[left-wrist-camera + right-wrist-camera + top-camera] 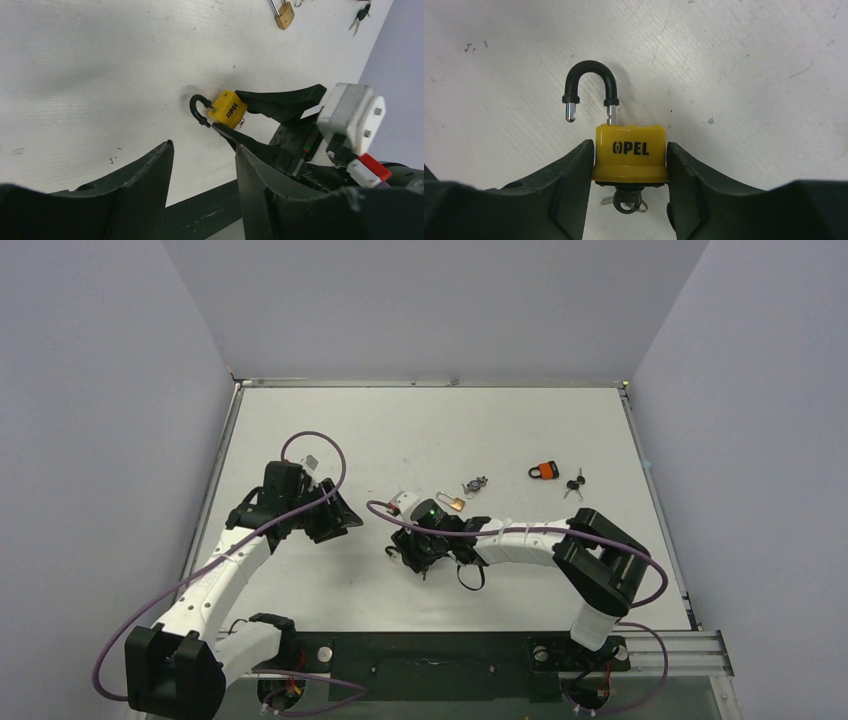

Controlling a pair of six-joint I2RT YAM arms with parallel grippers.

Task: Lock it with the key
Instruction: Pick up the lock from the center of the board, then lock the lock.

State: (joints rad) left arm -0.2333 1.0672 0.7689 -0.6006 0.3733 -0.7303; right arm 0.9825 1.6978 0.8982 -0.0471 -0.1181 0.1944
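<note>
Padlock [631, 150], shackle [590, 82] open, sits low centre in the right wrist view, clamped between the fingers of the right gripper [629, 146]; left gripper [205, 148] stands half open, empty.

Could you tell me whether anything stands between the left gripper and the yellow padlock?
Nothing visible does: only bare table lies between the left gripper and the yellow padlock. The right gripper clamps the body's sides, leaving the shackle end free.
</note>
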